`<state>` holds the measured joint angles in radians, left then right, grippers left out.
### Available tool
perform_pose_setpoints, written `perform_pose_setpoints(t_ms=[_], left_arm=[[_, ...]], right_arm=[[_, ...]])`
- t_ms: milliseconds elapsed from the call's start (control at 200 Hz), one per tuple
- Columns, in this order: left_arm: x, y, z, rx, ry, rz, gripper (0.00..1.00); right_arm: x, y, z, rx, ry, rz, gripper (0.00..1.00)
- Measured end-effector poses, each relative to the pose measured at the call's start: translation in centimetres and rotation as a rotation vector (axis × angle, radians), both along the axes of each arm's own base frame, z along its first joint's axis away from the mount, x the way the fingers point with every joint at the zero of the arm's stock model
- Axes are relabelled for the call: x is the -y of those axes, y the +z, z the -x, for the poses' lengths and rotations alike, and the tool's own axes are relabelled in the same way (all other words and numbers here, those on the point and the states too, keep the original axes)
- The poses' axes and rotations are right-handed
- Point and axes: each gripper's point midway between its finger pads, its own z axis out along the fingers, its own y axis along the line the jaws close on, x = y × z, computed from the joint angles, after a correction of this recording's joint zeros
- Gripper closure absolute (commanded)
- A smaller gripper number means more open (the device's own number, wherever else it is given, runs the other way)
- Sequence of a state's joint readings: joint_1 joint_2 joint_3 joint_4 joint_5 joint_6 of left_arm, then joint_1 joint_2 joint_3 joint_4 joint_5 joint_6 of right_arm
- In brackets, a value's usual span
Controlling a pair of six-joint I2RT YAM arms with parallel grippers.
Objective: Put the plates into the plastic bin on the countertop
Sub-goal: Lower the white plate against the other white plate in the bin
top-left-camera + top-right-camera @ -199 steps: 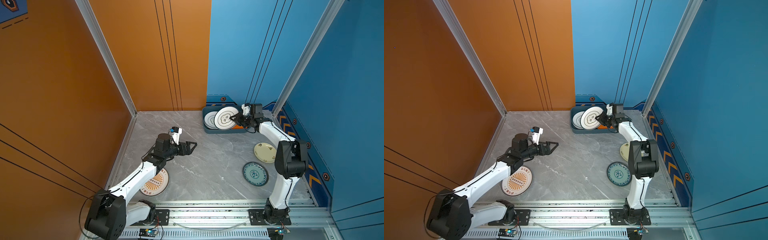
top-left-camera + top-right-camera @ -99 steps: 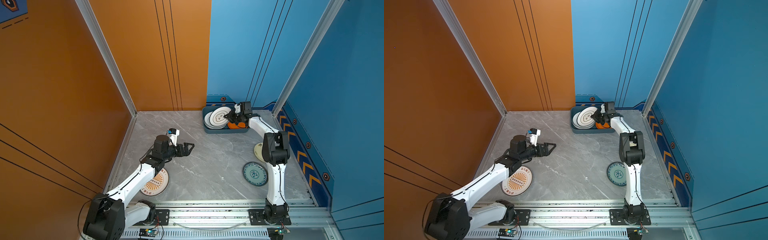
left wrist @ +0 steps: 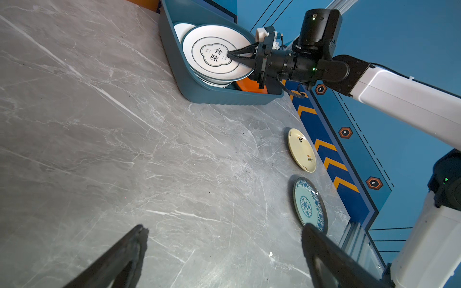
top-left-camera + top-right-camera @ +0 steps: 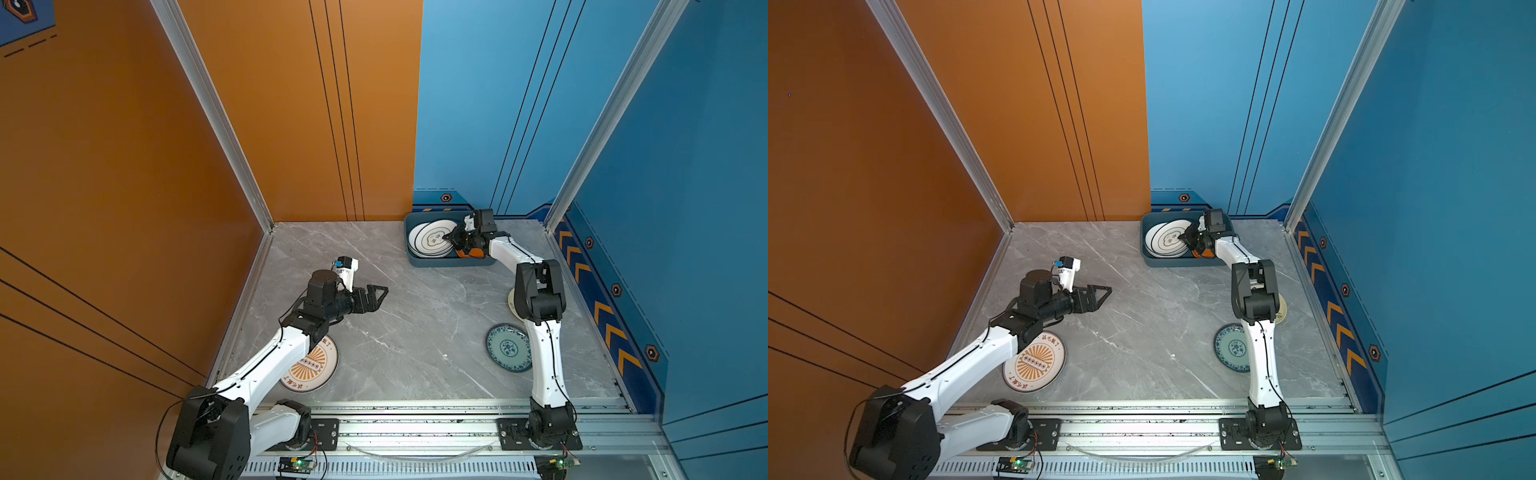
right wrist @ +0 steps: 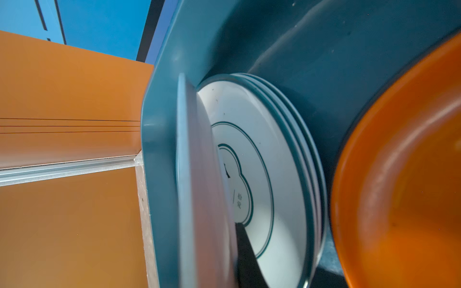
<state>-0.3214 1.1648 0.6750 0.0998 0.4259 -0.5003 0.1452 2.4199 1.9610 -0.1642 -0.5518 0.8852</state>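
Well underway, not finished. Already lying in the plastic bin point(image 4: 436, 262) at the far edge of the table point(image 4: 415, 332): a stack of white plates point(image 5: 287, 149) beside an orange plate point(image 3: 247, 87). Pinched at its rim in the closed right hand point(image 3: 229, 54), tilted just above that stack: a white plate with green emblem point(image 3: 199, 45), seemingly about to be let go. Left out on the table: sunburst plate point(image 4: 1034, 361), teal floral plate point(image 4: 505, 347), cream plate point(image 3: 301, 149). Hovering over bare table, spread wide and holding nothing: the left hand point(image 4: 380, 296).

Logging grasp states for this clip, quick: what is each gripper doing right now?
Left gripper: open, holding nothing.
Right gripper: shut on the green-emblem plate, in the plastic bin.
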Motion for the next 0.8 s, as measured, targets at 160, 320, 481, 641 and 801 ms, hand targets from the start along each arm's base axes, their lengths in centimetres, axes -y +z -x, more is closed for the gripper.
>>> perform_pose_setpoints(t_ms=[160, 320, 481, 641, 801], left_arm=[[0.0, -0.1, 0.0, -0.003, 0.001, -0.001, 0.02], [0.0, -0.4, -0.1, -0.01, 0.0, -0.003, 0.02], [0.0, -0.5, -0.1, -0.013, 0.001, -0.004, 0.02], [0.0, -0.5, -0.1, -0.015, 0.001, -0.004, 0.02], [0.0, -0.6, -0.1, -0.016, 0.0, -0.005, 0.02]], right_arm=[[0.0, 0.0, 0.0, -0.008, -0.006, -0.01, 0.75], [0.0, 0.9, -0.3, 0.009, -0.002, -0.009, 0.63], [0.1, 1.5, -0.3, 0.012, 0.008, 0.01, 0.58], [0.6, 1.3, 0.3, -0.018, 0.021, 0.068, 0.56], [1.2, 0.4, 1.0, -0.052, 0.028, 0.129, 0.55]])
